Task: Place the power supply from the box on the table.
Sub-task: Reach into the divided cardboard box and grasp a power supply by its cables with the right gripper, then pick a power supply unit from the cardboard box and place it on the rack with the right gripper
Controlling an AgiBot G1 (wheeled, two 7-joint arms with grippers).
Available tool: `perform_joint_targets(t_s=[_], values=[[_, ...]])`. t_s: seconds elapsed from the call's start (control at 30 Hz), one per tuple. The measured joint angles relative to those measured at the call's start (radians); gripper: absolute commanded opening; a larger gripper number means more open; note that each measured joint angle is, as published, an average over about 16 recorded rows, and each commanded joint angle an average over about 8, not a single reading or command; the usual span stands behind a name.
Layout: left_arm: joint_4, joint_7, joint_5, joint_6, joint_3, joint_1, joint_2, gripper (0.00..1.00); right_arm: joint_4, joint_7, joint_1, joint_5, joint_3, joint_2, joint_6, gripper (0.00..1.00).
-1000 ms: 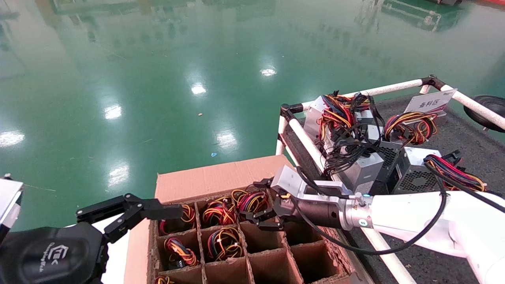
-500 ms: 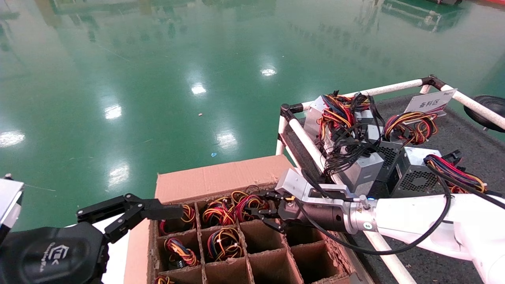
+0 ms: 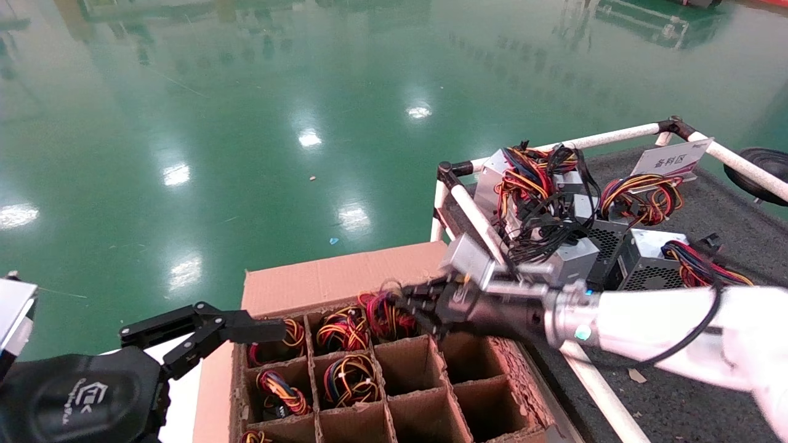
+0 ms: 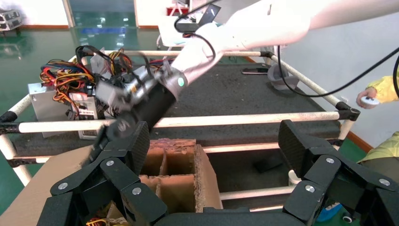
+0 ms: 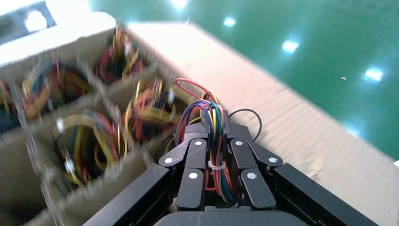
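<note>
Your power supply (image 3: 386,315) sits in a far-row cell of the box (image 3: 345,280), only its looped red, yellow and blue wire bundle showing above the ragged dividers. Your right end effector (image 3: 414,306) is clenched on that bundle: the wrist view shows the wires (image 5: 215,141) pinched between the two black fingers (image 5: 194,165), running up through the grip. The metal body itself you can't see from any view.

Neighbouring cells beside it hold more wire bundles (image 3: 340,332), while the cells nearer the desk side look bare cardboard. The box's flat flap (image 5: 263,127) lies just past the held bundle.

Your left end effector (image 3: 203,335) hovers at the box's left edge, released, fingers spread wide apart and gripping nothing; its wrist view looks across the box corner (image 4: 179,169) to the right arm.

To the right stands the desk (image 3: 726,215), dark matted surface inside white tube rails (image 3: 477,218), carrying several power units (image 3: 640,261) with tangled cables and a small white sign (image 3: 671,160).
</note>
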Motion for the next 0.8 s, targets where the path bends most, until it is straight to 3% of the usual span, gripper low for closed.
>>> perform_joint_targets(t_s=[0.47, 0.8], values=[[0.0, 0.0, 0.0, 0.0, 0.0, 0.0, 0.0, 1.0, -0.027, 0.279, 0.207, 0.093, 0.065, 0.162, -0.223, 0.0], [0.0, 0.0, 0.0, 0.0, 0.0, 0.0, 0.0, 1.0, 0.052, 0.506, 0.349, 0.164, 0.107, 0.362, -0.28, 0.0]])
